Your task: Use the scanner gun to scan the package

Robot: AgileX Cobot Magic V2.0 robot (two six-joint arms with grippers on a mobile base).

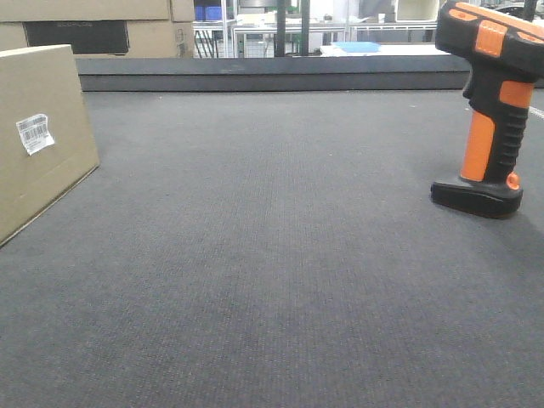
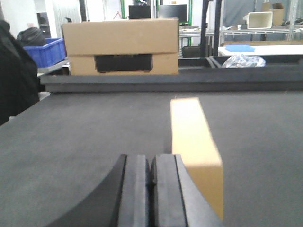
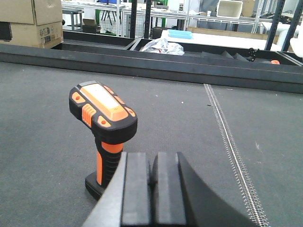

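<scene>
1. Front-facing view: the scanner gun (image 1: 491, 110) stands upright on its base at the right of the dark counter (image 1: 272, 280); the package (image 1: 38, 136), a cardboard box, stands at the far left, well apart from it. A barcode label (image 1: 35, 133) shows on the box face that looks toward the camera.
2. Right wrist view: my right end effector (image 3: 151, 189) has its pads pressed together with nothing between them. The scanner gun (image 3: 104, 127) stands just ahead and slightly left of it, untouched.
3. Left wrist view: my left end effector (image 2: 151, 184) is likewise closed and holds nothing. The package (image 2: 194, 146) lies just ahead and to its right, seen edge-on; the label is not visible from here.
4. Judgement: step in hand is picking up the scanner with the right arm. Task barely begun.
5. To do it well: open the pads wide before approaching, else they will knock the gun over; it looks top-heavy on a small base.
6. Take the orange-and-black handle below the head, not the head itself, so the scanning window stays free.
7. Close squarely across the handle; a skewed grip may twist the gun when lifted.
8. Afterwards, aim the window at the label face. The left arm may need to steady or turn the box.
</scene>
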